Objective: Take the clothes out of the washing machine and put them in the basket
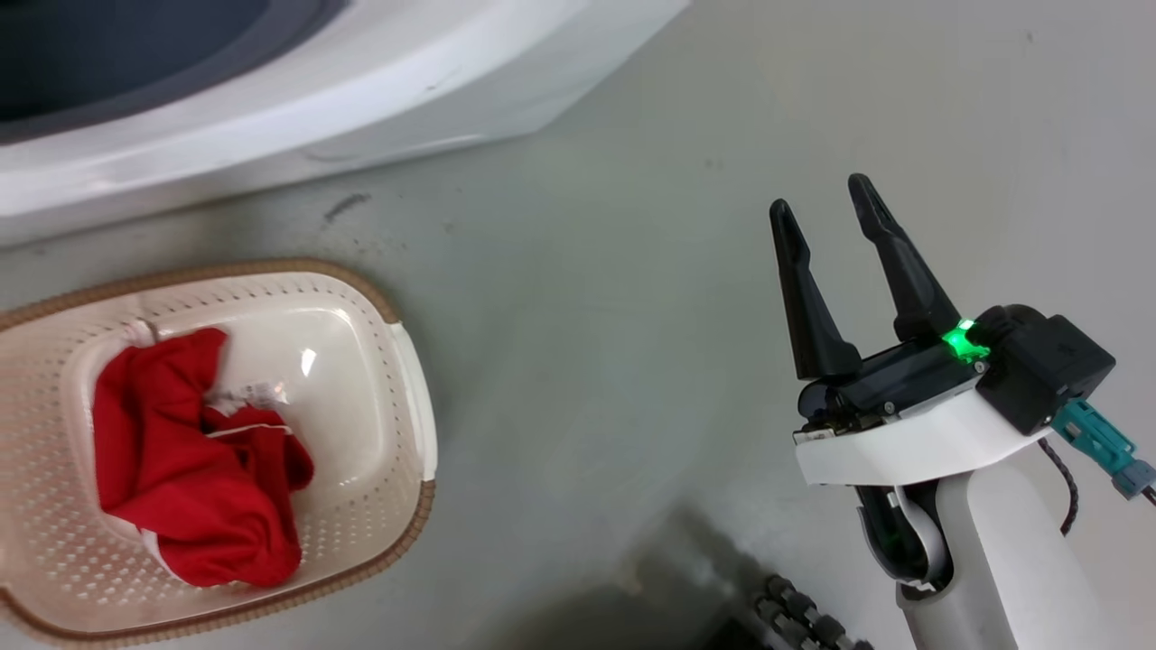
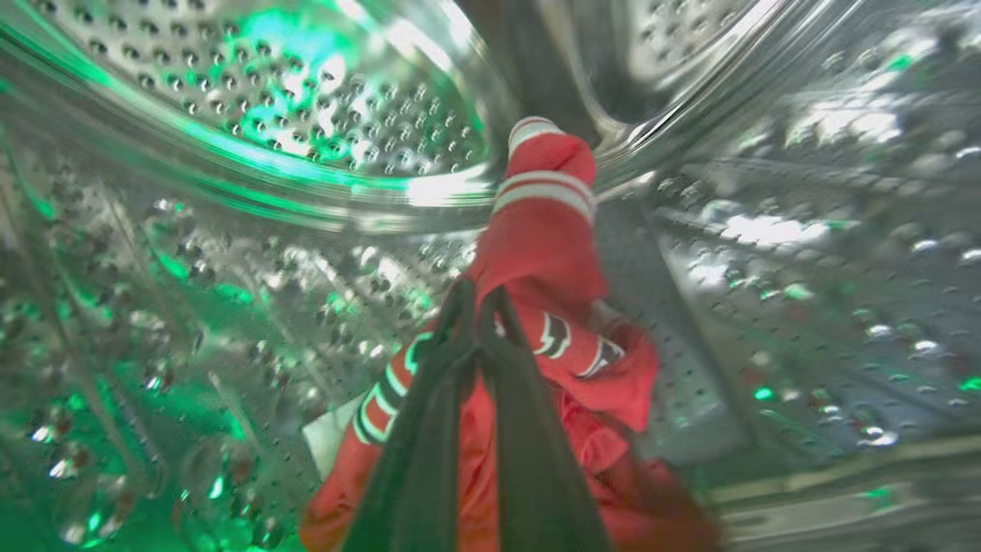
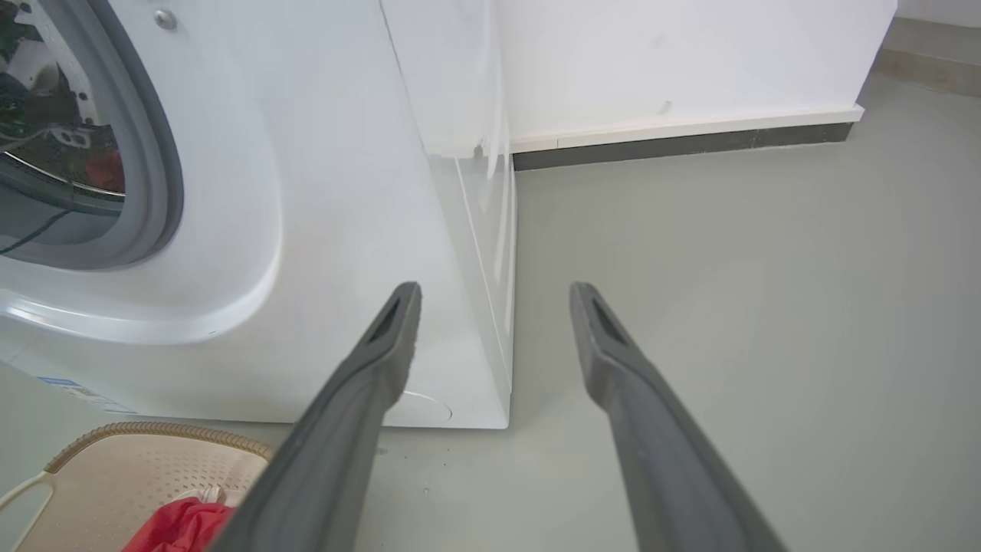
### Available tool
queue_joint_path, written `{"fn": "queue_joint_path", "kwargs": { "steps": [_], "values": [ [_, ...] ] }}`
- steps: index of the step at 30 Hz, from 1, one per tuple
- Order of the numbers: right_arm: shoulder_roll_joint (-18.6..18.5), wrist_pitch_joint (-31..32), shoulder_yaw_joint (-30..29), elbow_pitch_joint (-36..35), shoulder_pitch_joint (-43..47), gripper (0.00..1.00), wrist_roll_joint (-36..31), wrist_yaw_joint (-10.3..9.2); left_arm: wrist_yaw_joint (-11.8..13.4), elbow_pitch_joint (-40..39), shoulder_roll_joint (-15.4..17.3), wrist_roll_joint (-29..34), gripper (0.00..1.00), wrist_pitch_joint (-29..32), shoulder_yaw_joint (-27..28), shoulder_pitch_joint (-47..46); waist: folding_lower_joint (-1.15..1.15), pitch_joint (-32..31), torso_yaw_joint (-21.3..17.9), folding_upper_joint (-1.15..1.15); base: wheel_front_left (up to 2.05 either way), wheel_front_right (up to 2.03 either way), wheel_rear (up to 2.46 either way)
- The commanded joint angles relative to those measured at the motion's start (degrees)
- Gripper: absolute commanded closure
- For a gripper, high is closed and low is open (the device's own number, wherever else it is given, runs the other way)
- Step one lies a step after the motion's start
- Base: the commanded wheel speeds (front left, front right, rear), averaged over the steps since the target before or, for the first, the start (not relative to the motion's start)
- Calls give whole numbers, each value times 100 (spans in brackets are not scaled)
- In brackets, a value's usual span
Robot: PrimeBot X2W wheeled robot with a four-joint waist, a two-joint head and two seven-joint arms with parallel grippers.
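While left tool (image 2: 479, 297) pinches jersey (image 2: 546, 230) | drum (image 2: 766, 230) blurred | basket (image 1: 226, 268) cut off

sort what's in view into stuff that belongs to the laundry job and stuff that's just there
Job:
- washer
- jersey in the drum, left pincer shut on it
- basket with a red garment inside

Just there:
- right pincer, open and empty
- floor
- wall
- skirting
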Motion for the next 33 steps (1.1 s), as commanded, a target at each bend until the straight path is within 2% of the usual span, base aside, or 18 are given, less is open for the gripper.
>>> {"fn": "queue_joint_path", "kwargs": {
  "steps": [1,8,13,20,27,33],
  "values": [
    [7,-20,-35,32,1,0,-34,-2,43,-71,-73,-78,100,-266,42,213,0,-242,134,0,0,0,0],
    [5,-20,-149,294,257,0,-264,-3,89,-73,-390,-480,100,-1562,224,1234,0,-1048,350,0,0,0,0],
    [4,-20,-183,496,494,0,-383,-2,67,2,-579,-742,100,-2039,346,1920,0,-1682,443,0,0,0,0],
    [4,4,-311,702,848,0,-542,-2,55,-327,-929,-1088,100,-2193,545,2907,0,-2539,642,0,0,0,0],
    [4,180,-511,663,1190,0,-655,-2,-60,-1260,-1264,-1233,100,-2199,697,3900,0,-3215,914,0,0,0,0],
    [6,333,-708,484,1415,0,-735,-2,-203,-2297,-1541,-1213,100,-2190,775,4572,0,-3505,1171,0,0,0,0]
  ]
}}
